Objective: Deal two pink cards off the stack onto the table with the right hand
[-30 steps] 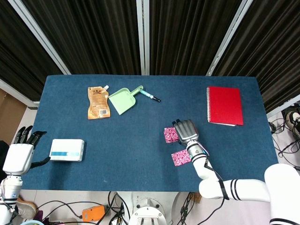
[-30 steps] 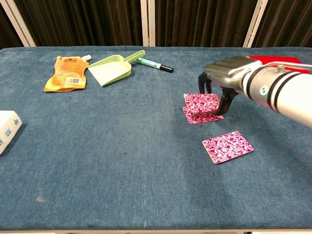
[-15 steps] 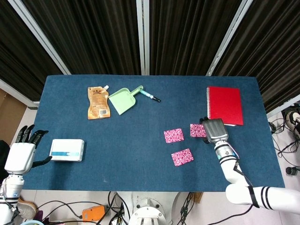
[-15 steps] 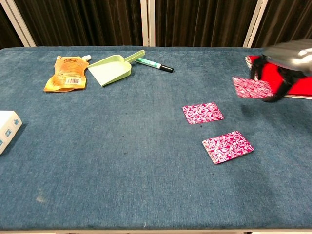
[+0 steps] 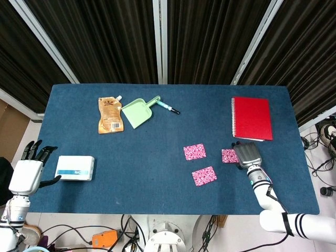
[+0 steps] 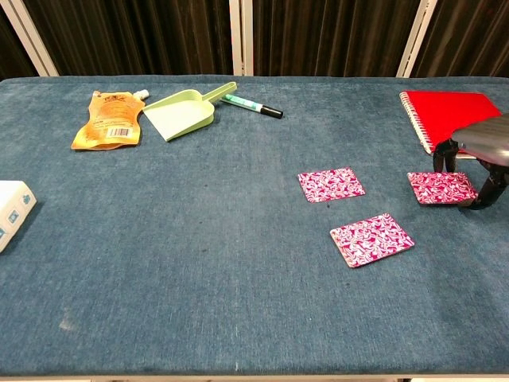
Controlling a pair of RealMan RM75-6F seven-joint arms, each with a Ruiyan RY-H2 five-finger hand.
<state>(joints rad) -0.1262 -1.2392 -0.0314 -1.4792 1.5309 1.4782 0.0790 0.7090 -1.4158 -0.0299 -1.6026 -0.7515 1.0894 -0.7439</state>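
The pink patterned card stack (image 5: 195, 151) (image 6: 332, 184) lies right of the table's middle. One single pink card (image 5: 203, 176) (image 6: 371, 239) lies flat nearer the front edge. A second pink card (image 5: 229, 155) (image 6: 441, 188) is down at the cloth to the stack's right. My right hand (image 5: 247, 155) (image 6: 483, 151) arches over its right edge, and the fingertips (image 6: 482, 191) are letting go of that edge. My left hand (image 5: 29, 170) hangs off the table's left edge with its fingers spread, holding nothing.
A red spiral notebook (image 5: 252, 118) (image 6: 445, 111) lies just behind my right hand. A white box (image 5: 75, 168) (image 6: 12, 207) sits near my left hand. An orange pouch (image 5: 109, 115), a green dustpan (image 5: 138, 112) and a marker (image 5: 168, 108) lie at the back left.
My right hand lifted a card off the stack, carried it right toward the notebook, then lowered it to the cloth right of the stack. The left hand barely moved.
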